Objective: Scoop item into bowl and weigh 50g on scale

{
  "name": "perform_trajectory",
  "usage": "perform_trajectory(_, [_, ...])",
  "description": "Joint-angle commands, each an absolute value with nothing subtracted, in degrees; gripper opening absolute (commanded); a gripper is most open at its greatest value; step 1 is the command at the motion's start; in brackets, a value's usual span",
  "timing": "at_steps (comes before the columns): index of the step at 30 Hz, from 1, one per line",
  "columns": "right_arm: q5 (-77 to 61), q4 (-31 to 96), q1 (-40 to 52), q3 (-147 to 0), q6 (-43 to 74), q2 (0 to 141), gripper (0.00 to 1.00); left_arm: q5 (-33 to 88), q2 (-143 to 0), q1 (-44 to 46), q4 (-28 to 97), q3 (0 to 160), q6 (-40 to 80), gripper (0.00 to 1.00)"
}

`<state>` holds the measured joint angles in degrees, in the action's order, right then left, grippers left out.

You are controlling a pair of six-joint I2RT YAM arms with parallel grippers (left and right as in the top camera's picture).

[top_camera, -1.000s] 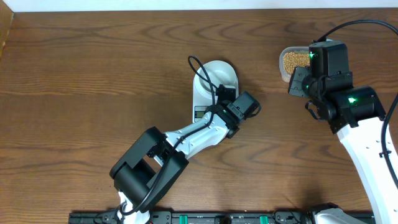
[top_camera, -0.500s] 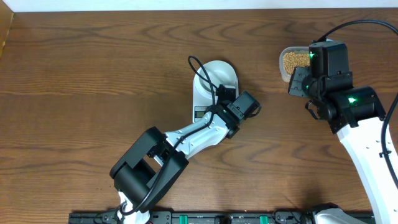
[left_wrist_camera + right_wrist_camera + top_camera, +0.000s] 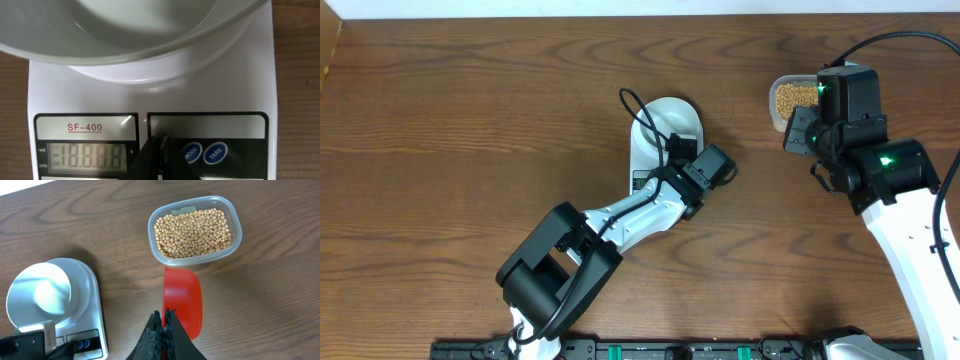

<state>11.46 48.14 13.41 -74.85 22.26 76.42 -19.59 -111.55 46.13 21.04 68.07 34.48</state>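
Beans (image 3: 192,232): all in the clear tub (image 3: 238,227), upper right of the right-wrist view. As far as you can see, none are in the bowl.
Bowl (image 3: 22,282): empty, standing on the scale (image 3: 92,297) at the lower left of that view.
Display (image 3: 85,156): every segment is lit, so I judge the scale is only starting up and is not ready.
Left claw (image 3: 160,139): closed, with nothing in it. Its tips seem to touch the scale's front between the display and the MODE button (image 3: 191,152).
Right claw (image 3: 162,322): closed, and it appears to grip the red scoop (image 3: 182,297) by a handle you cannot see. The scoop is empty and sits just below the tub in the picture.
Step in hand: getting the scale switched on and at zero.
How to do it well: lift the left tips straight off so that they add no weight. Wait for a steady reading. If it is not zero, press the TARE button (image 3: 215,152) lightly, without pushing the scale sideways. Bring the scoop only after that.
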Motion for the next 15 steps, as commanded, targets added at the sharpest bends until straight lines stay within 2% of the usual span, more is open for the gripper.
perform_trajectory(1, [12.5, 48.0, 13.2, -76.1, 21.6, 75.7, 0.01, -19.1, -114.5, 45.2, 21.8, 67.7, 34.1, 0.07])
perform_trajectory(15, [12.5, 48.1, 13.2, -76.1, 21.6, 75.7, 0.01, -18.4, -114.4, 45.2, 23.9, 68.0, 33.0, 0.07])
